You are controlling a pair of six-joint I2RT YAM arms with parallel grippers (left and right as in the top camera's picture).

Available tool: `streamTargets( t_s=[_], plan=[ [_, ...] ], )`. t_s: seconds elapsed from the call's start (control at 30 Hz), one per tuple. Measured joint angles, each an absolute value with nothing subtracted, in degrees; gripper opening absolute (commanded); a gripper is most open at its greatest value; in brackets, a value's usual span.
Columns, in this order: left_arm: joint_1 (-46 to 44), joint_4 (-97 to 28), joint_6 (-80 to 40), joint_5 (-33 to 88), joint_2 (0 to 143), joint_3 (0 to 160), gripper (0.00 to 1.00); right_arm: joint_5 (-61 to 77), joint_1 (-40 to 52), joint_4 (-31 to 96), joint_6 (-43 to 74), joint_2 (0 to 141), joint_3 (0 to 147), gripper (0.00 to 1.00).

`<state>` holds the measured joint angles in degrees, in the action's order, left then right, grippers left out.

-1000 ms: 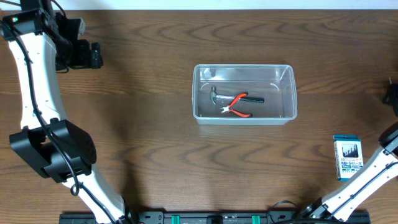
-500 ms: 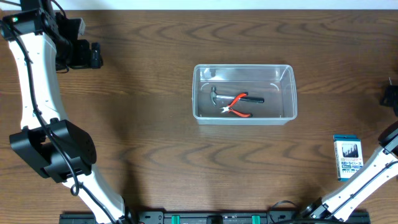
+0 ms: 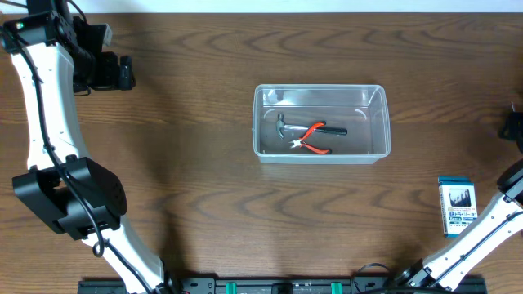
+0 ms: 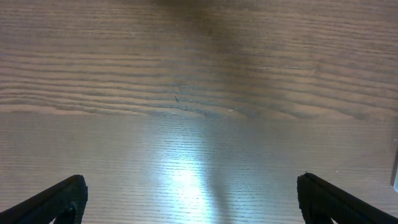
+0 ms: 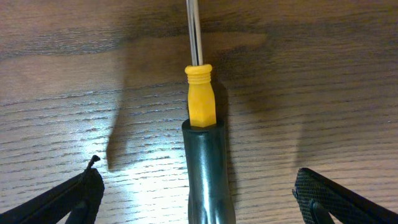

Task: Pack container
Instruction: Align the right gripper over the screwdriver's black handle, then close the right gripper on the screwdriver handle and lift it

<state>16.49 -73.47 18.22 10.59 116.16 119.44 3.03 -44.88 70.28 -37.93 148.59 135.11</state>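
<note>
Brown, wavy wood grain covers the bench (image 3: 204, 204). The container (image 3: 321, 88) is clear, the pliers (image 3: 311, 136) orange-red-handled, the hammer (image 3: 283, 124) black-gripped, the card pack (image 3: 456, 206) blue and white, the screwdriver (image 5: 201, 99) yellow and dark grey.

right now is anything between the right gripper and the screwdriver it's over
Nothing visible. The screwdriver lies uncovered on bare table between the right gripper's open fingers. The container holds a hammer and pliers, with bare floor beside them.

Inside the clear container (image 3: 320, 158) lie a hammer (image 3: 283, 125) and red-handled pliers (image 3: 313, 138); a small box (image 3: 457, 207) sits beyond its lower-right corner.
</note>
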Motion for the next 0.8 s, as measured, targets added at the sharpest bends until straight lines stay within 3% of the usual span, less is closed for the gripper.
streamTargets(
  t_s=[0.8],
  plan=[
    [16.49, -73.47, 18.22, 10.59, 116.16, 119.44, 0.98, 1.50, -44.88, 70.15, -38.52, 148.59, 133.73, 0.99]
  ],
)
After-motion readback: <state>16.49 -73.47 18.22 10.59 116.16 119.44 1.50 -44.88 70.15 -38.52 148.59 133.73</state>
